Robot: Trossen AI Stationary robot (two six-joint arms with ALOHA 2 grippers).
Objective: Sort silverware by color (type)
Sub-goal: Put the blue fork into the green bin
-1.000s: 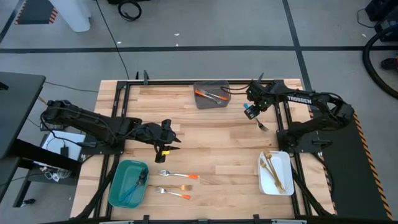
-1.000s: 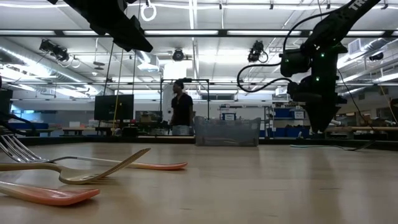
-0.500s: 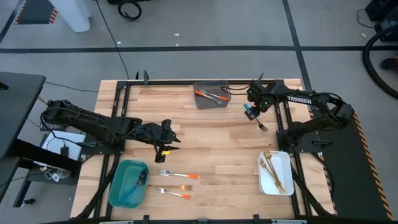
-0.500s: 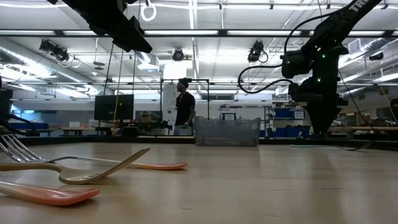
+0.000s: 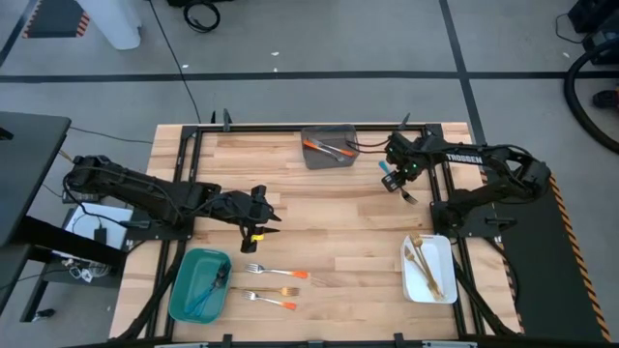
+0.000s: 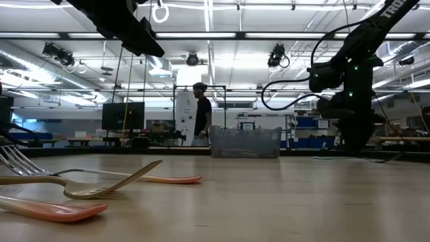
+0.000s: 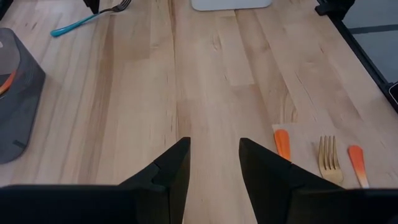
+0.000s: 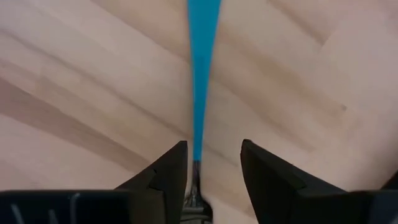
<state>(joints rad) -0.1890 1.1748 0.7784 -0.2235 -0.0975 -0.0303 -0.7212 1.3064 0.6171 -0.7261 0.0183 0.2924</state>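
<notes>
Now the right gripper [image 8: 211, 171] is low over the blue fork [image 8: 202, 68], jaws spread, with the handle lying on the table right between them. It should squeeze gently at the middle. The left gripper [image 7: 214, 163] waits, jaws spread, holding nothing.

dark arms, white "TROSSEN" mark; blk cables

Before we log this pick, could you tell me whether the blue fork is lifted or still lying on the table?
Lying on the table: the fork rests flat on the wood between the right hand's open fingers, not yet gripped.
</notes>
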